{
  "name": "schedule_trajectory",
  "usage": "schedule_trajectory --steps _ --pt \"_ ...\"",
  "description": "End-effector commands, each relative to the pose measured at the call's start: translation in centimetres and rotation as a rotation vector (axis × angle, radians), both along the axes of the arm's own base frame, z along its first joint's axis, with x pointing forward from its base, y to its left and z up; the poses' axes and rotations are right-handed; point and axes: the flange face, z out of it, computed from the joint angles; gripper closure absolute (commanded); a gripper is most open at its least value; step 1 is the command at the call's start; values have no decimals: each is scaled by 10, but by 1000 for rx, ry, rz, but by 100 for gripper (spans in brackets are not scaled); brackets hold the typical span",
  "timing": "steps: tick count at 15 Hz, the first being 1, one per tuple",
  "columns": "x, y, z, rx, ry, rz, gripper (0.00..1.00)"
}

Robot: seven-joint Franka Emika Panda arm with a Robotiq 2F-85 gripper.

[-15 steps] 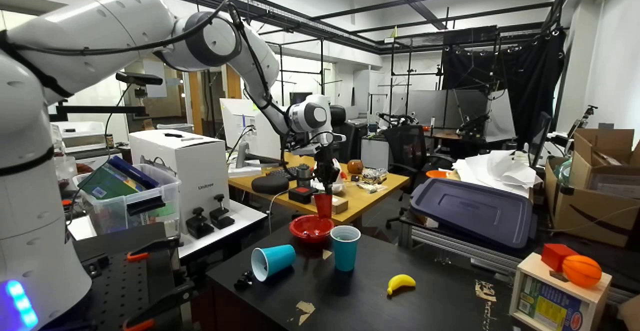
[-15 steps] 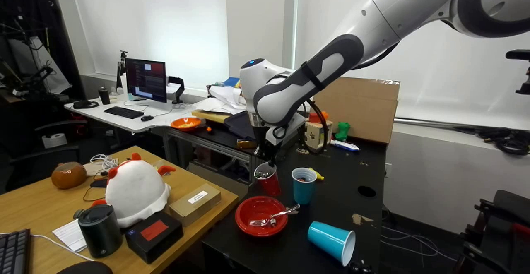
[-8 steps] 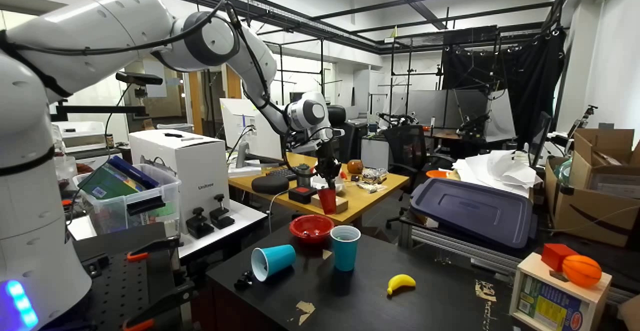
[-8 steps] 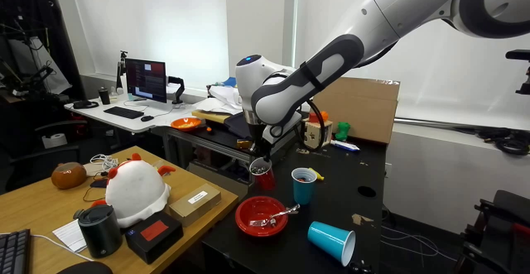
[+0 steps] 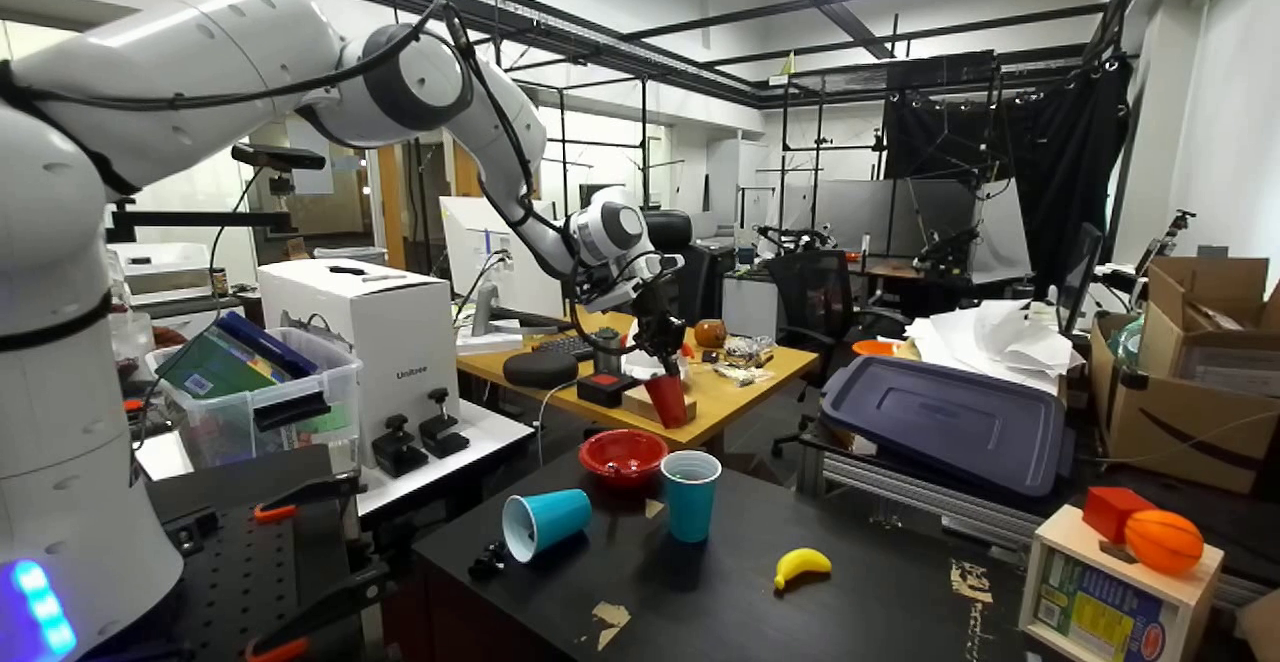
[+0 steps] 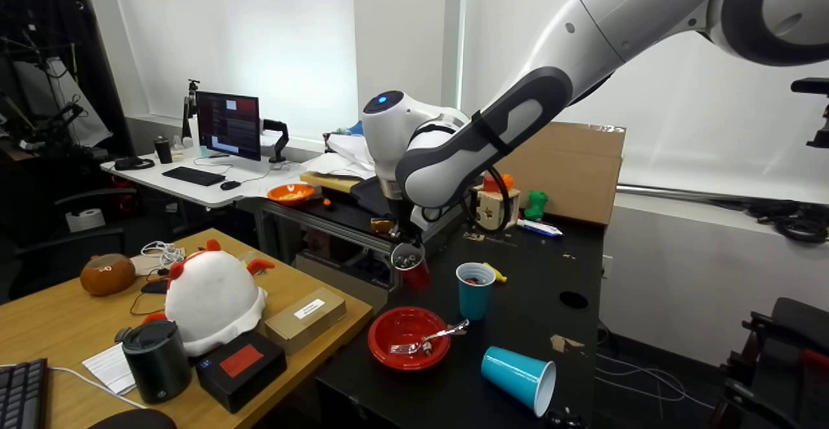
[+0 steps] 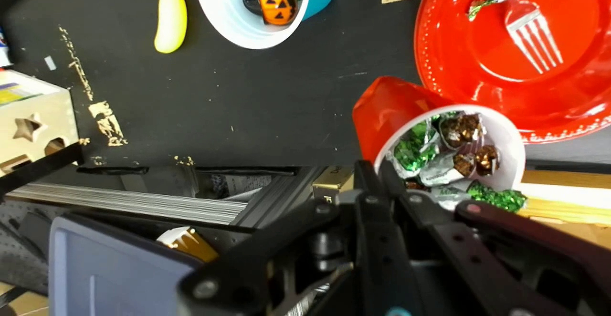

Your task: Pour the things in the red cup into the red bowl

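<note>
- Tool, low in the wrist view: jaws nearly together, clamped on the red cup at its rim.
- Right of centre: the red cup, tilted, foil-wrapped pieces inside.
- Upper right: the red bowl.

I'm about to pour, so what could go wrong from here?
The fingers grip the red cup only near its rim, so it may twist. A green-wrapped candy pokes over that rim and could drop outside the red bowl. The fork lies with its handle over the bowl's edge; falling candy might flip it out.
</note>
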Motion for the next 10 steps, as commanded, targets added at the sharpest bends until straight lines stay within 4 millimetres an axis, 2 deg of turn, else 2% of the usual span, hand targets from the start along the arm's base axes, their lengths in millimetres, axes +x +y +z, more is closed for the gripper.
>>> schedule_trajectory --steps 1,6,10 --pt "-7 1 -8 -36 -40 -15 99" --pt "-13 3 -19 -52 -54 -38 99" --pt "-14 4 -20 -76 -78 -32 99"
